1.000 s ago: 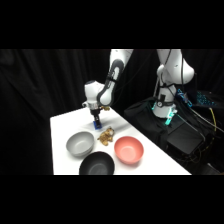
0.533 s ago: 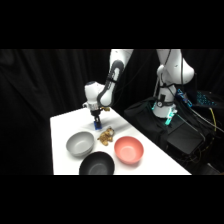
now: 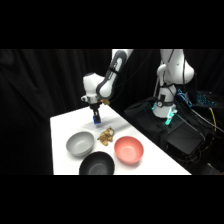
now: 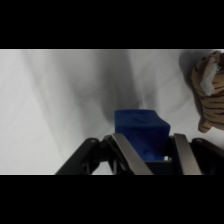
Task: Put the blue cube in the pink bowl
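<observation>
Gripping: the gripper is clamped on the blue cube, one metal finger against its left face and the other against its right.
Opening: the fingers stand as wide apart as the cube, which fills the gap between them.
Cube position: in the side view the blue cube sits at the gripper's tips over the rear part of the white table; whether it touches the surface I cannot tell.
Nearest neighbour: a lumpy brown-tan object lies on the table just in front of the cube, and shows at the right edge of the wrist view.
Pink bowl: the pink bowl stands upright on the table, in front and to the right of the brown object, apart from the cube.
Other bowls: a grey bowl stands left of the brown object, and a black bowl sits at the front edge between the grey and pink ones.
</observation>
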